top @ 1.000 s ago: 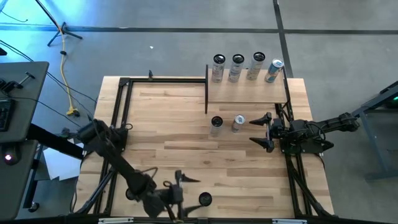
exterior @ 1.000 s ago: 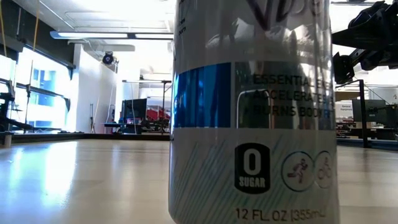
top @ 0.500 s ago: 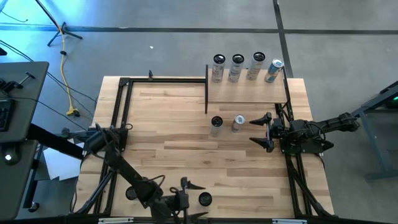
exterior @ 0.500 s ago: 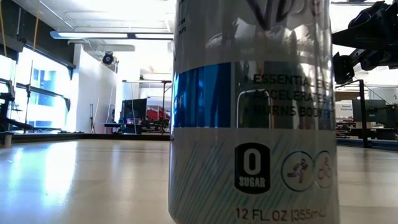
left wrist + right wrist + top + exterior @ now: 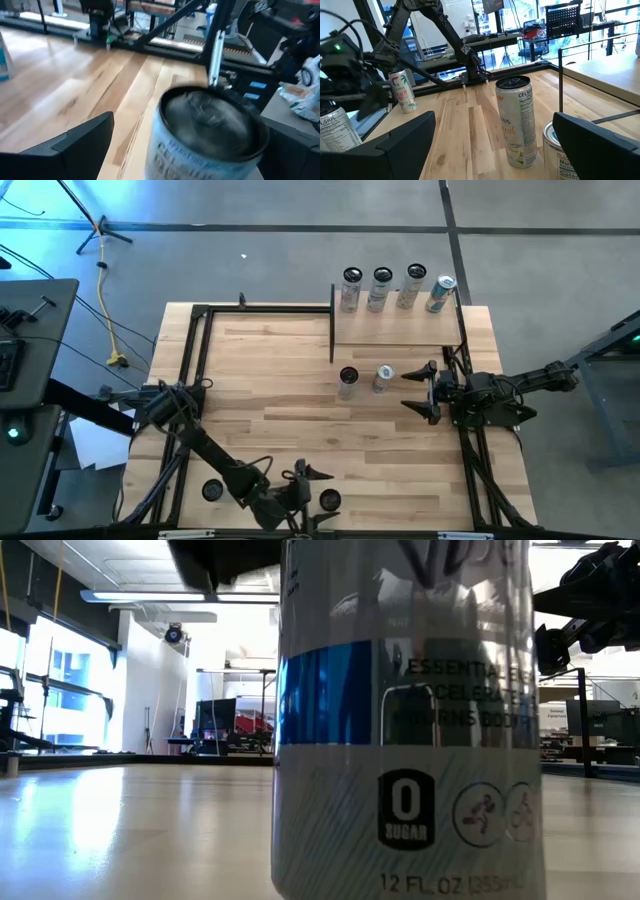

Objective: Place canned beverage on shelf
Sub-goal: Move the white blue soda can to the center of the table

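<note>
Overhead, the left pincer (image 5: 312, 488) gapes empty just beside the near-edge can (image 5: 329, 500), well apart from the shelf (image 5: 398, 327) holding 4 cans; the right pincer (image 5: 421, 391) waits open. Wrist-on, that can (image 5: 207, 132) sits between the fingers (image 5: 70, 147): I'd centre, then close gently.

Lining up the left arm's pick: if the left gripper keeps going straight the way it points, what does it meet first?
Most likely the can standing at the table's near edge: the left gripper is open and the can sits just ahead between its fingers. Exact depth is unclear.
</note>
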Controlling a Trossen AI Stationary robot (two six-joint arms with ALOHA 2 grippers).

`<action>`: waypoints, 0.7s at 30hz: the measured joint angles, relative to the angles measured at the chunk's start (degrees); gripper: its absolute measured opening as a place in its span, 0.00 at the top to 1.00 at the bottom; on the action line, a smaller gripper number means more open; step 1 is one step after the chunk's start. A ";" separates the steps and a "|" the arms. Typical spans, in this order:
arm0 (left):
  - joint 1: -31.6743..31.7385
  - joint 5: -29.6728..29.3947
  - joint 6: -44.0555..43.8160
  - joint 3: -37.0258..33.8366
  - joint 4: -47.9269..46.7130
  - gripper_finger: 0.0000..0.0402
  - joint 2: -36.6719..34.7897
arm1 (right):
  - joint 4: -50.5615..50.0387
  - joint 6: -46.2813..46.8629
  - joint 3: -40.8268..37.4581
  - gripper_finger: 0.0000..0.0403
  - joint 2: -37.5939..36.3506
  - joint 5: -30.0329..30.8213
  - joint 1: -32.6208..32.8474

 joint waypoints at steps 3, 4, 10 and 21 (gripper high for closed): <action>0.56 -0.46 -2.28 -0.05 0.12 0.01 1.63 | 0.00 0.00 0.00 0.03 0.00 -0.02 0.00; 0.71 -0.62 -3.26 -0.05 0.44 0.02 2.19 | 0.00 0.00 0.00 0.03 0.00 -0.02 -0.02; 1.77 -0.20 -2.76 -0.05 0.57 0.15 3.15 | 0.00 0.00 0.00 0.03 0.01 -0.04 0.00; 5.80 6.57 8.08 -0.04 2.05 0.45 2.95 | 0.00 0.00 0.00 0.03 0.00 -0.31 0.00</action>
